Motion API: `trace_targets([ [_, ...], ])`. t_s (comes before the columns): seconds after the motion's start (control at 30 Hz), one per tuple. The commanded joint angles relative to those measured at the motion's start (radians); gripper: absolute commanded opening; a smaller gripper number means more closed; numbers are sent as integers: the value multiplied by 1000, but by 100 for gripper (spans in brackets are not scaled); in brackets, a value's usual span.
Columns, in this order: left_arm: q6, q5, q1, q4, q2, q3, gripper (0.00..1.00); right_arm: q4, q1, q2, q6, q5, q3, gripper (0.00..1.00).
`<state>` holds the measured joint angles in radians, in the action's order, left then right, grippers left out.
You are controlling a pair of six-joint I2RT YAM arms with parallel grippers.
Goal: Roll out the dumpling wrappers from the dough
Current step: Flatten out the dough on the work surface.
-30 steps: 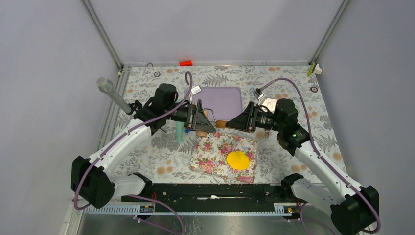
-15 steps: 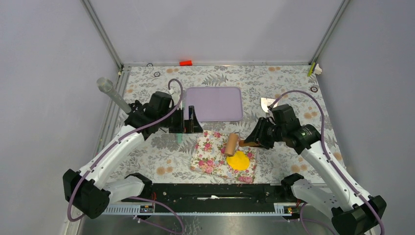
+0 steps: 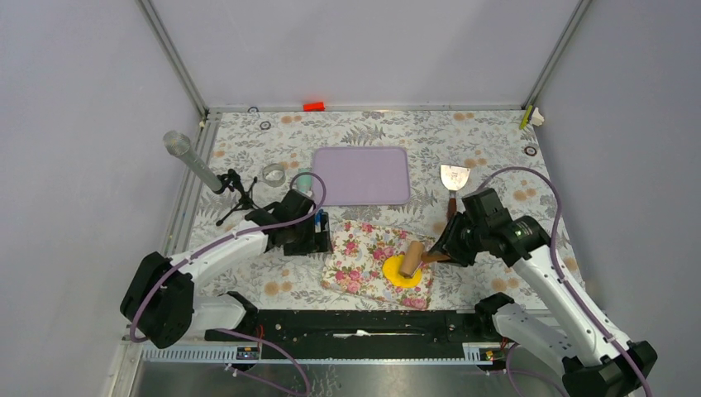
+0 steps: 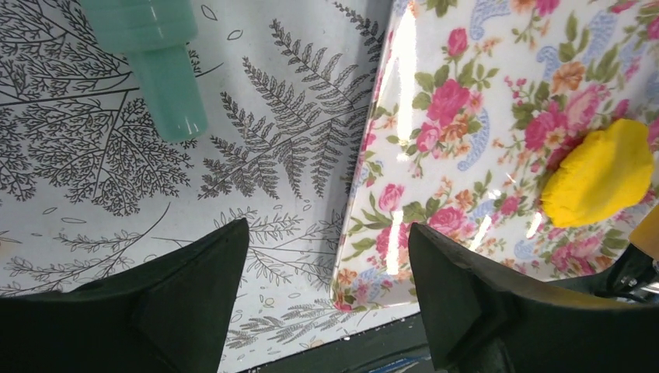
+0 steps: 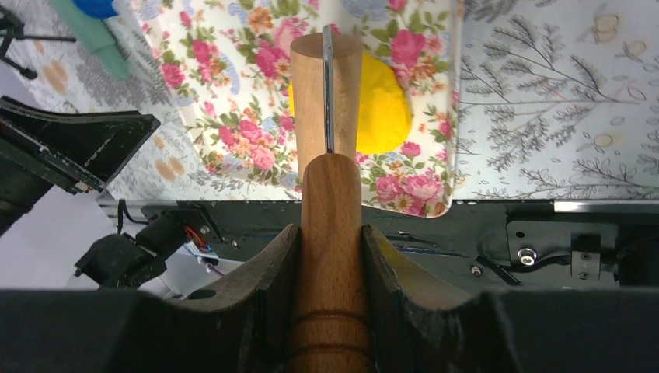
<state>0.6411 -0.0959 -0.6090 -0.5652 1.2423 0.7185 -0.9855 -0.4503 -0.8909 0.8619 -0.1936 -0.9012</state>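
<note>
Right gripper [image 5: 330, 237] was clamped on the wooden handle of the roller [image 3: 410, 258], jaws tight against both sides. Roller head lay across the dough [image 5: 386, 109], a yellow patch toward the near right corner of the floral mat [image 3: 355, 258]. The mat sat by the middle of the bench's near edge. Left gripper [image 4: 325, 233] hung over the mat's left border, jaws apart, nothing between them. A teal tube [image 4: 167, 78] lay on the bench, off the mat.

We see only part of the dough [image 5: 385, 109]; the rolling pin [image 5: 307, 93] covers much of it; the pin's handle runs off the bottom edge; the green tube [image 4: 159, 66] runs off the top edge.
</note>
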Motion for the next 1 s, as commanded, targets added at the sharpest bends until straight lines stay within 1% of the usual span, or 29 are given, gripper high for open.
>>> trace_targets([
  [0.0, 51, 60, -28, 112, 31, -33, 81, 27, 2, 78, 145, 41, 83, 0],
  [0.17, 43, 54, -35, 155, 59, -55, 80, 43, 3, 147, 210, 68, 192, 0],
  [0.4, 67, 24, -41, 200, 99, -69, 76, 12, 2, 168, 202, 114, 280, 0],
  [0.53, 69, 34, -41, 205, 113, -70, 72, 6, 2, 168, 189, 128, 266, 0],
  [0.63, 65, 37, -41, 205, 130, -68, 71, -23, 2, 149, 151, 144, 217, 0],
  [0.8, 47, 69, -41, 161, 131, -46, 70, -124, 2, 149, 111, 188, 121, 0],
  [0.97, 58, 29, -41, 180, 141, -49, 69, -115, 2, 139, 90, 128, 137, 0],
])
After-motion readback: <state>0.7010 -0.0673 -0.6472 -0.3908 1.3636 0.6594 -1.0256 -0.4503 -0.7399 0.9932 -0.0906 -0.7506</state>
